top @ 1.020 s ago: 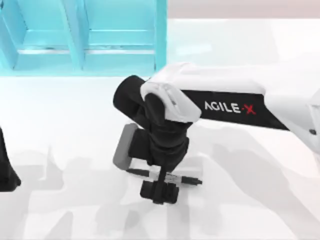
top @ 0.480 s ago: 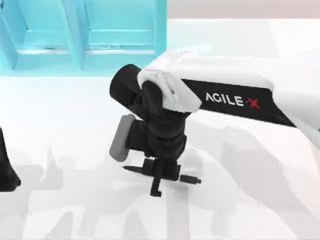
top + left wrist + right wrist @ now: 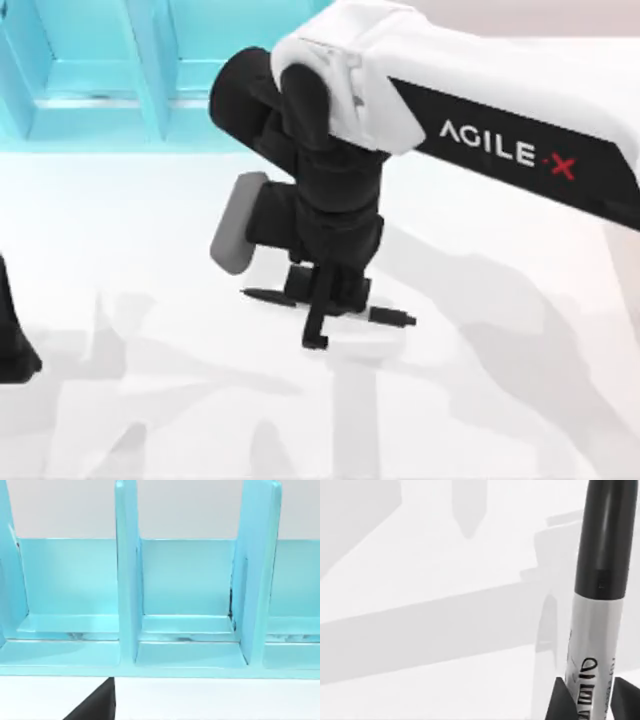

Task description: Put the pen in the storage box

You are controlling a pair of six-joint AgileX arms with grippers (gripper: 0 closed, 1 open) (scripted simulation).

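Right pincer clamping the pen near mid-barrel, holding it level and crosswise above the worktop, clear of the surface for carrying toward the blue storage box at the far edge. Left pincer idling at the left edge, fingers impossible to judge.

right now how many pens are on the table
1. The pen is off the table, held level in the right pincer near the table's middle, in front of the blue storage box. Others may be hidden beneath the arm.
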